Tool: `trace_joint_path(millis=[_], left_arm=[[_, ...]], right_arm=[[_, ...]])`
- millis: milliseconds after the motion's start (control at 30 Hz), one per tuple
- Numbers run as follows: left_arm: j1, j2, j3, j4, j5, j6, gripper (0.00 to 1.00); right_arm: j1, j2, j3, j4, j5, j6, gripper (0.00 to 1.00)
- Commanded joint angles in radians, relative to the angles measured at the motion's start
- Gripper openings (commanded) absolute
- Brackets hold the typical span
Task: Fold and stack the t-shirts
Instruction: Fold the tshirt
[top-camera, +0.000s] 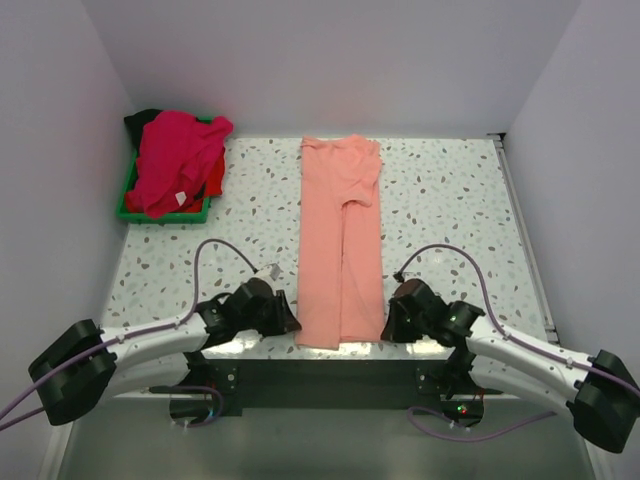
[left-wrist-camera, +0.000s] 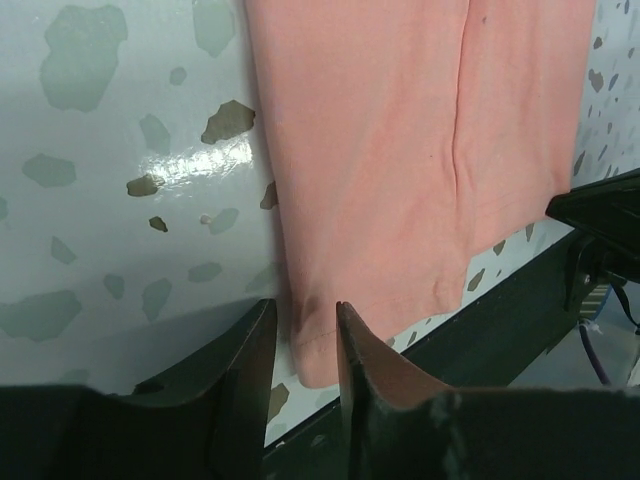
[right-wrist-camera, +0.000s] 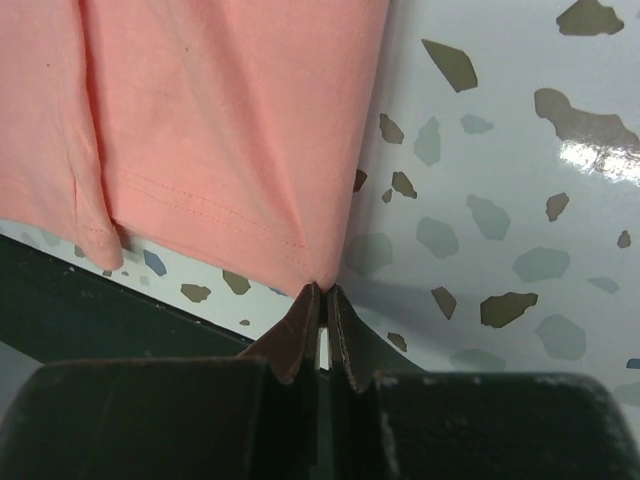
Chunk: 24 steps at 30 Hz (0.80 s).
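Top view: I see a white table (top-camera: 450, 200) flecked with grey and brown chips, boxed in by three plain pale walls: back wall (top-camera: 330, 60), left wall (top-camera: 50, 150) and right wall (top-camera: 590, 150). A pale rail (top-camera: 522, 240) runs along the table's right edge, and a dark strip (top-camera: 330, 385) lines its near edge. Below that lies a grey surface (top-camera: 330, 455), possibly the floor. Wrist views: light leaves a bright glare (left-wrist-camera: 200, 160) on the glossy tabletop.
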Motion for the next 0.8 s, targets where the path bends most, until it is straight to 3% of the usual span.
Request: trace_joint_path(millis=[0, 267, 533, 700, 767], left_arm=[[-0.008, -0.044, -0.024, 0.005, 0.017, -0.016, 0.36], [-0.029, -0.07, -0.072, 0.002, 0.039, -0.059, 0.39], [-0.131, 0.036, -0.102, 0.114, 0.032, -0.132, 0.39], [-0.14, 0.007, -0.112, 0.102, 0.02, -0.154, 0.31], [-0.14, -0.005, -0.105, 0.094, 0.019, -0.149, 0.24]], right_arm=[[0.005, -0.031, -0.008, -0.053, -0.016, 0.026, 0.01], [0.005, -0.078, -0.001, -0.091, -0.022, 0.049, 0.04], [0.005, -0.087, -0.015, -0.082, -0.028, 0.059, 0.04], [0.004, -0.106, -0.011, -0.102, -0.028, 0.059, 0.04], [0.005, -0.115, -0.006, -0.108, -0.028, 0.059, 0.04]])
